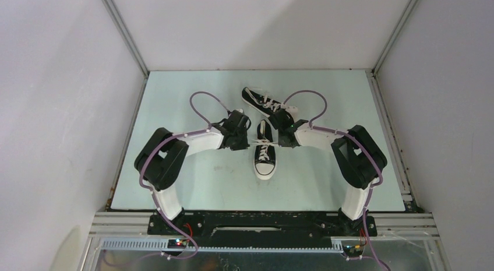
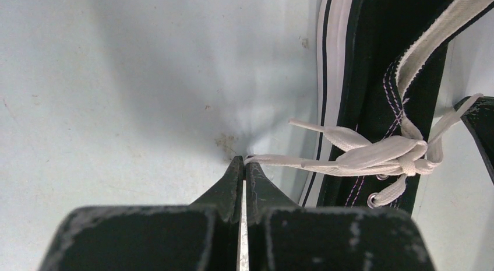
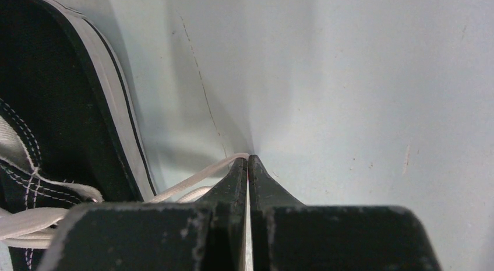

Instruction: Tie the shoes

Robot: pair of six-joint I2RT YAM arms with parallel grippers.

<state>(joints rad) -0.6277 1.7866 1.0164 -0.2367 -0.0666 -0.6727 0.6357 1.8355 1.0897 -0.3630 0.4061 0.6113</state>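
Two black sneakers with white laces lie on the pale table. The near shoe (image 1: 265,155) points its white toe cap at me. The far shoe (image 1: 265,102) lies at an angle behind it. My left gripper (image 1: 243,140) is at the near shoe's left side, shut on a loop of its white lace (image 2: 291,161); a knot (image 2: 402,154) sits over the shoe's tongue. My right gripper (image 1: 284,141) is at the shoe's right side, shut on the other lace loop (image 3: 198,176). The shoe's black side and white sole (image 3: 110,102) fill the left of the right wrist view.
The pale green table (image 1: 192,178) is enclosed by white walls with metal frame rails (image 1: 125,38) at left, back and right. Purple cables loop above both wrists. The arm bases sit on a black bar (image 1: 262,221) at the near edge.
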